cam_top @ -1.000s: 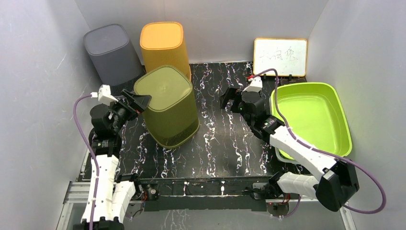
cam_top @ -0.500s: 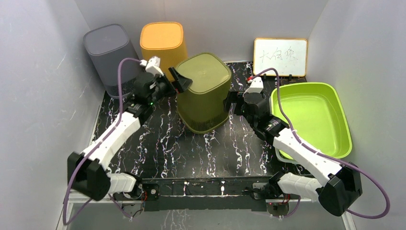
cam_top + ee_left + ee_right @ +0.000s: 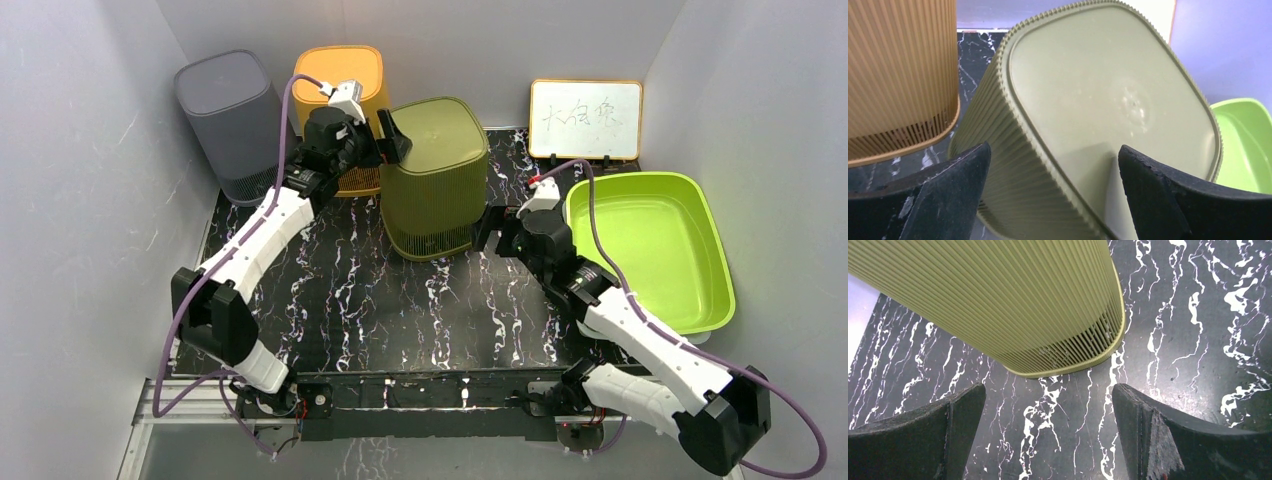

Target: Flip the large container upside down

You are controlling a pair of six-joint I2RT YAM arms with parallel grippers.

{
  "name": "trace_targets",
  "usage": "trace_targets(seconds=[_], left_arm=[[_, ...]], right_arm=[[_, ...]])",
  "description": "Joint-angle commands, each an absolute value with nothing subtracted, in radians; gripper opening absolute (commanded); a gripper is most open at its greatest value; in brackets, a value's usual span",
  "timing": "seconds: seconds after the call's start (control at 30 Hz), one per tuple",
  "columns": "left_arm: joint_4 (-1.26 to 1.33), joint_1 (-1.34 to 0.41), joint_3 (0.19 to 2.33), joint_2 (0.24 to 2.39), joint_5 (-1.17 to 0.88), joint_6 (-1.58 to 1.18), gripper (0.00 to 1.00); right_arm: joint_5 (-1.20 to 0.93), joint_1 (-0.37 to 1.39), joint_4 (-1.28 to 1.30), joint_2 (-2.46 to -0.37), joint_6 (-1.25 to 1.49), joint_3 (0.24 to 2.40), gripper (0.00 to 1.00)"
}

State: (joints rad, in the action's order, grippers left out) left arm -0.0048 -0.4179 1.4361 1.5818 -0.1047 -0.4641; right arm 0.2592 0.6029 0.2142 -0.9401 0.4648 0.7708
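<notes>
Top external: orange bin (image 3: 320, 65) beside large container (image 3: 440, 150).

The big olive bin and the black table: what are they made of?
The olive bin looks like matte moulded plastic: fine ribs down its sides, slits near the rim, a smooth base. The black table looks like stone or a marble-print sheet, white-veined; I cannot tell which.

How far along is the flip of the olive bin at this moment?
Done, it seems: the olive bin stands on the table, closed bottom up, open rim down. In hand: nothing gripped; the left gripper is open around its top edge, the right gripper open beside its lower rim. Left: probably only backing both arms away.
</notes>
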Motion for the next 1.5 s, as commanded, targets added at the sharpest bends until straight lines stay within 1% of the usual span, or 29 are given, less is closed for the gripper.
trace_targets(seconds=[0.0, 0.1, 0.23, 0.3, 0.4, 0.5, 0.6, 0.73, 0.9, 1.03, 1.1, 1.2, 1.33, 1.47], left_arm=[[-0.172, -0.426, 1.461, 1.425, -0.110, -0.336, 0.98], [-0.197, -0.429, 1.365, 1.288, -0.135, -0.330, 0.98], [-0.284, -0.434, 1.278, 1.118, -0.088, -0.302, 0.98], [-0.334, -0.434, 1.261, 1.051, -0.038, -0.282, 0.98], [-0.409, -0.436, 1.259, 0.994, -0.009, -0.263, 0.98], [-0.453, -0.436, 1.247, 0.955, -0.010, -0.262, 0.98], [-0.449, -0.436, 1.200, 0.904, -0.009, -0.269, 0.98], [-0.464, -0.435, 1.154, 0.860, -0.011, -0.276, 0.99], [-0.462, -0.436, 1.099, 0.797, -0.014, -0.281, 0.98], [-0.480, -0.436, 1.072, 0.764, -0.011, -0.274, 0.99], [-0.487, -0.436, 1.063, 0.754, -0.012, -0.269, 0.98], [-0.489, -0.436, 1.053, 0.749, -0.016, -0.259, 0.98], [-0.483, -0.435, 1.032, 0.749, -0.027, -0.251, 0.98], [-0.469, -0.436, 1.006, 0.747, -0.022, -0.250, 0.98]], right_arm=[[0.220, 0.635, 0.163, -0.966, 0.494, 0.773, 0.98], [0.222, 0.692, 0.108, -0.982, 0.500, 0.752, 0.98], [0.235, 0.804, -0.011, -1.024, 0.535, 0.724, 0.98], [0.290, 0.895, -0.075, -1.063, 0.557, 0.718, 0.98], [0.429, 1.006, -0.206, -1.138, 0.608, 0.709, 0.98], [0.580, 1.057, -0.382, -1.239, 0.670, 0.695, 0.98], [0.660, 1.060, -0.461, -1.390, 0.695, 0.764, 0.98], [0.781, 1.061, -0.447, -1.608, 0.673, 0.920, 0.98], [0.968, 1.062, -0.489, -1.728, 0.673, 0.999, 0.98], [1.081, 1.053, -0.475, -1.825, 0.616, 1.085, 0.98], [1.094, 1.031, -0.481, -1.858, 0.589, 1.111, 0.98], [1.058, 0.973, -0.477, -1.896, 0.590, 1.143, 0.98], [1.038, 0.899, -0.410, -1.940, 0.597, 1.204, 0.98], [0.975, 0.839, -0.444, -1.970, 0.529, 1.241, 0.98]])
